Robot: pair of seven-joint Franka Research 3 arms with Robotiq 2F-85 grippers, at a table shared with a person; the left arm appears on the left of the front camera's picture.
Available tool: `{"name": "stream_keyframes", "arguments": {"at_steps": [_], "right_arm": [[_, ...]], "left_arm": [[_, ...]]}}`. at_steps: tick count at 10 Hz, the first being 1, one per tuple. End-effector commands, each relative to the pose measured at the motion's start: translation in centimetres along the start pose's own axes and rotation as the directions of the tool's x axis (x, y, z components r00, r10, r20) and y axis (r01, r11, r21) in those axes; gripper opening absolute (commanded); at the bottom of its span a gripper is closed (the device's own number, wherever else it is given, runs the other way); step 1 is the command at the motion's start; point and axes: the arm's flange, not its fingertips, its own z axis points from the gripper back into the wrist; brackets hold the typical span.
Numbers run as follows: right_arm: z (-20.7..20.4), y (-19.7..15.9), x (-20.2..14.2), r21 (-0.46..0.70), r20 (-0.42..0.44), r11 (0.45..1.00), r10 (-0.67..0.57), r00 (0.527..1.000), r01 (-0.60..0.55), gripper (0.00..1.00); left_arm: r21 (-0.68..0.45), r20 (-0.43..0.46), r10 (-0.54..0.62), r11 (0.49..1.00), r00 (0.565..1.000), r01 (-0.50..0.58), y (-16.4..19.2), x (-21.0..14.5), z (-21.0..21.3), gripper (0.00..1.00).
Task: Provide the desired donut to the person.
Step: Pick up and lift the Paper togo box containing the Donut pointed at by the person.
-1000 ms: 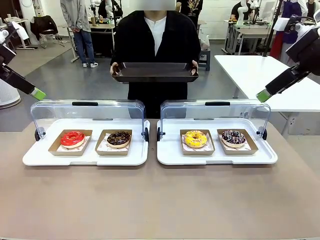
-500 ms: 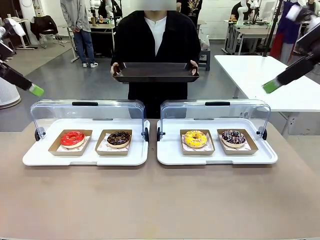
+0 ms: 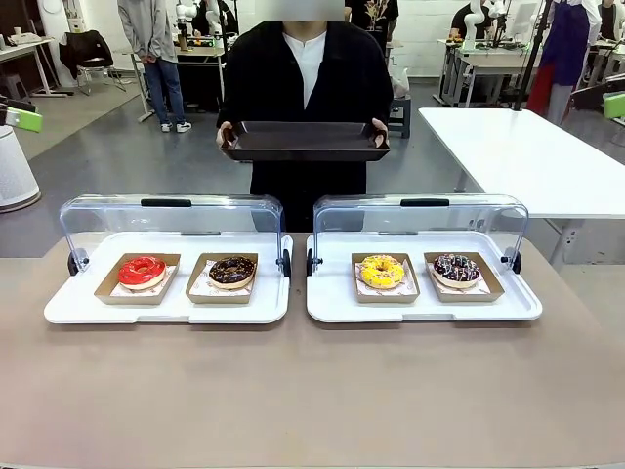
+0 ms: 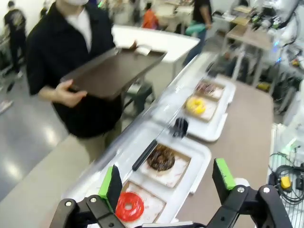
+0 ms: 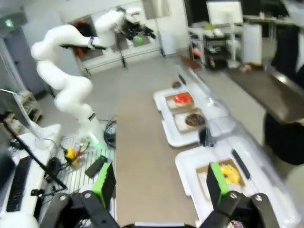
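While the person stands at the far edge of the bench, holding a dark tray level in both hands, four donuts lie toward that same edge. On the left white tray, near the bench's far left corner, the red donut sits to the left, with the chocolate donut just beside it on the right. On the right white tray, near the far right corner, the yellow donut sits to the left and the sprinkled donut, dark-iced, to its right. Each donut rests on paper in its own brown card tray. The two white trays lie side by side, just apart at the bench's middle. Each has a clear lid tipped up along its far side. Which donut is wanted I cannot tell.

The left gripper hangs high near the bench's left end, its green-padded fingers spread wide with nothing between them. Its camera looks along the row, with the red donut nearest. The right gripper hangs high near the right end, its fingers likewise spread and holding nothing, with the sprinkled donut nearest below it. Both are well apart from the white trays and the person. A bystander stands farther back on the grey floor.
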Motion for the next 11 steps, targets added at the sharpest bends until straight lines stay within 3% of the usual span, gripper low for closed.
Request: {"name": "stream_keyframes", "arguments": {"at_steps": [1, 3, 4, 7, 11], "right_arm": [[0.5, -2.4, -1.3, 0.069, 0.006, 0.997, -0.041, 0.999, 0.041, 1.00], [1.5, -2.9, -3.0, 0.045, 0.005, 0.996, -0.078, 0.997, 0.078, 1.00], [1.8, -2.7, -3.4, 0.029, -0.006, 0.996, -0.086, 0.996, 0.086, 1.00], [2.0, -2.4, -3.4, 0.018, -0.020, 0.997, -0.075, 0.997, 0.075, 1.00], [2.1, -2.0, -2.5, -0.009, -0.068, 0.996, -0.090, 0.994, 0.089, 1.00]], "left_arm": [[-0.200, 0.092, 0.039, 0.980, 0.995, -0.020, 2.9, -1.4, 0.7, 1.00], [-0.254, 0.035, 0.181, 0.953, 0.983, -0.166, 4.1, -1.4, 1.1, 1.00], [-0.227, -0.016, 0.188, 0.956, 0.982, -0.186, 4.1, -0.8, 1.0, 1.00], [-0.172, -0.107, 0.121, 0.975, 0.987, -0.139, 3.8, 1.4, 0.4, 1.00], [-0.129, -0.199, 0.102, 0.983, 0.975, -0.129, 4.4, 1.0, 0.6, 1.00]]}}
